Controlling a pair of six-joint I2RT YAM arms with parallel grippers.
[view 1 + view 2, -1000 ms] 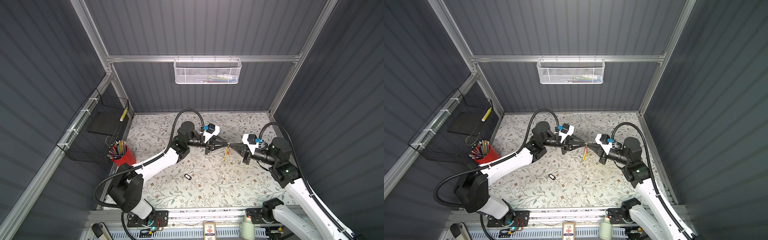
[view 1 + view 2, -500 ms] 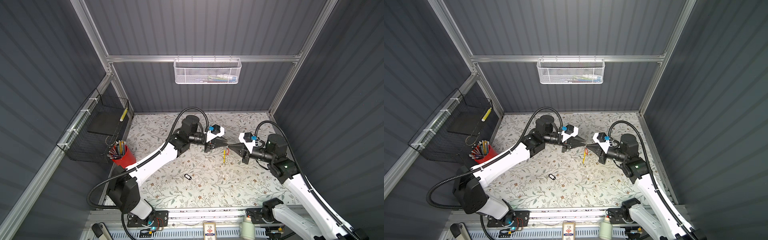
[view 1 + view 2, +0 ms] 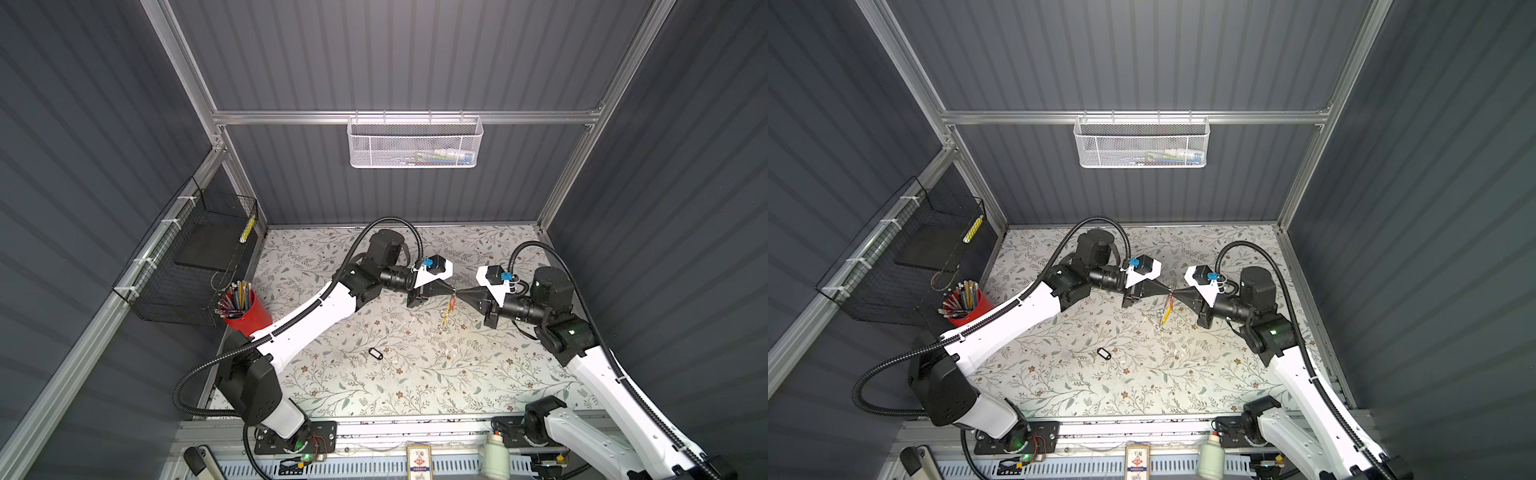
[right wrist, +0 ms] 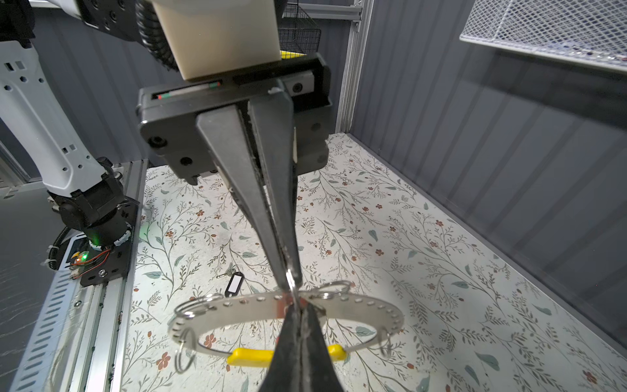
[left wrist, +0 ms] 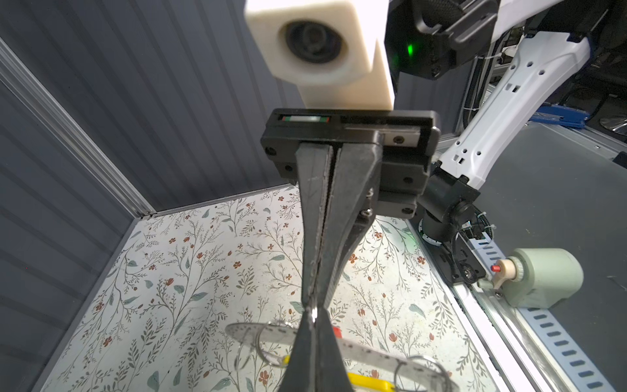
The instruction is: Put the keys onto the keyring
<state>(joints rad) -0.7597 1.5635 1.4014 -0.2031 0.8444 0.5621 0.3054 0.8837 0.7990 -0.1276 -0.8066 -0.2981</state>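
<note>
Both grippers meet tip to tip above the middle of the table. The keyring (image 4: 366,303) is a flat grey perforated hoop with a yellow segment (image 4: 251,356) and several small split rings, and it hangs below them (image 3: 446,312). My right gripper (image 4: 300,307) is shut on the hoop's band. My left gripper (image 5: 314,314) is shut on a small metal ring (image 4: 290,276) right at that spot. An orange-red tag (image 5: 336,332) shows just behind the left fingers. The black-framed key (image 4: 234,283) with its white insert lies on the mat (image 3: 375,353), apart from both grippers.
A red cup of pencils (image 3: 245,309) and a black wire basket (image 3: 195,257) stand at the left wall. A white mesh basket (image 3: 415,143) hangs on the back wall. A pale green bottle (image 5: 539,281) sits on the front rail by the right arm's base.
My left gripper's jaws have closed at the hoop. Half a second ago its tip stood slightly back from the right gripper's; now the tips touch again. The black-framed key has not moved.
</note>
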